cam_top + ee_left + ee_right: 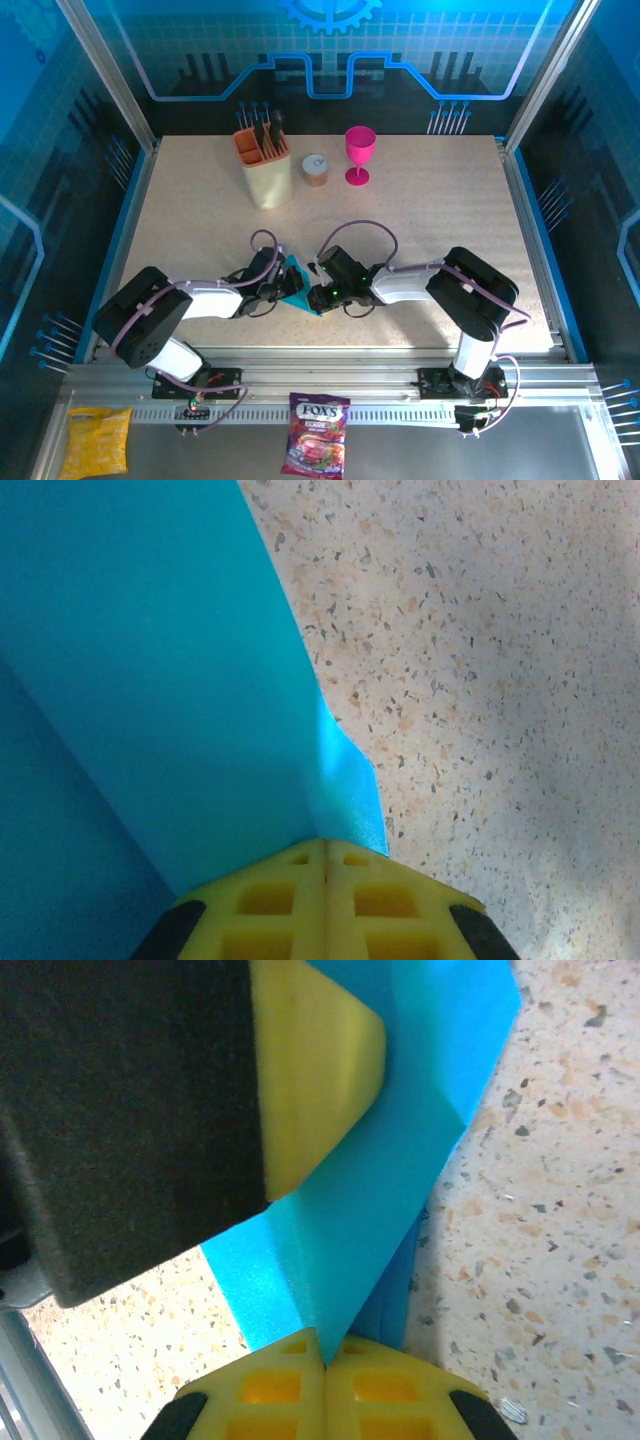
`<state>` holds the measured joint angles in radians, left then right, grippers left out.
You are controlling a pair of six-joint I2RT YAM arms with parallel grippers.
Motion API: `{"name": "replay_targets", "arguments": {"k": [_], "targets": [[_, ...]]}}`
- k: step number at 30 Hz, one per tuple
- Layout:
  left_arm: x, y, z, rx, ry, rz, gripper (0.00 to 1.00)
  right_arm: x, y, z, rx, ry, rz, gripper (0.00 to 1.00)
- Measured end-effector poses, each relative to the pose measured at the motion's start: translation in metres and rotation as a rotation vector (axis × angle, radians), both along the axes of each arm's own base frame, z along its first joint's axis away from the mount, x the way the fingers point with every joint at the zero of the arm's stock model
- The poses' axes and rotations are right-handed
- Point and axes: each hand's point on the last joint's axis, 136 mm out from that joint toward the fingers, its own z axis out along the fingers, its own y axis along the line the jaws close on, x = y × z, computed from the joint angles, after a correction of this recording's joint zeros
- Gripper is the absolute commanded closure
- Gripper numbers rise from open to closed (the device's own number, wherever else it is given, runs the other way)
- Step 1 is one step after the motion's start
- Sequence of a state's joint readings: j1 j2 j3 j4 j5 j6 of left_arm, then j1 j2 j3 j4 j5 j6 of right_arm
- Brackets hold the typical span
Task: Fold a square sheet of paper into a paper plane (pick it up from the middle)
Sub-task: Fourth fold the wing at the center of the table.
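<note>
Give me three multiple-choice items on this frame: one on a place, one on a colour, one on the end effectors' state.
1. Where does the pink goblet stand?
A) at the near edge
B) at the back of the table, right of the small jar
C) far left

2. What colour is the sheet of paper?
A) yellow
B) white
C) cyan-blue

3. How are the left end effector and right end effector?
A) both shut on the paper
B) both open
C) one open

1 B: the top view shows it upright there, beside the jar.
2 C: it is cyan-blue in every view.
3 A: each wrist view shows jaws closed on the paper.
</note>
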<state>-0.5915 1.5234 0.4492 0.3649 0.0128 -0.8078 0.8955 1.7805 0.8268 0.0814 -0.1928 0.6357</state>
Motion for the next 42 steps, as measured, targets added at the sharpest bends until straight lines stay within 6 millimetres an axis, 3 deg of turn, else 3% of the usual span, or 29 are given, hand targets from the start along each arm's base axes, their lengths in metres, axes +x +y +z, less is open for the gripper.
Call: {"name": "replay_targets", "arguments": {"k": [13,17,22,27,30,34,37,42], "targets": [[0.003,-0.003,-0.001,0.009,-0.005,-0.023,1.0,0.0,0.001,0.0,0.003,0.0,0.002,0.99],[0.003,-0.003,-0.001,0.009,-0.005,-0.023,1.0,0.0,0.0,0.0,0.003,-0.001,0.004,0.81],[0.004,-0.003,-0.001,0.01,-0.005,-0.021,1.0,-0.001,0.002,0.006,0.026,0.005,0.021,0.7],[0.007,0.001,-0.001,0.018,-0.014,-0.009,1.0,0.001,-0.031,0.016,0.0,0.038,-0.04,0.62],[0.008,0.003,0.0,0.025,-0.019,-0.004,1.0,0.011,-0.054,0.037,0.01,0.017,-0.103,0.62],[0.008,0.006,0.0,0.037,-0.028,-0.005,1.0,0.022,-0.064,0.068,0.054,-0.041,-0.146,0.63],[0.007,0.007,0.0,0.04,-0.03,-0.004,1.0,0.02,-0.064,0.07,0.056,-0.043,-0.142,0.68],[0.007,0.008,0.0,0.042,-0.03,-0.004,1.0,0.008,-0.051,0.057,0.028,-0.01,-0.097,0.84]]}}
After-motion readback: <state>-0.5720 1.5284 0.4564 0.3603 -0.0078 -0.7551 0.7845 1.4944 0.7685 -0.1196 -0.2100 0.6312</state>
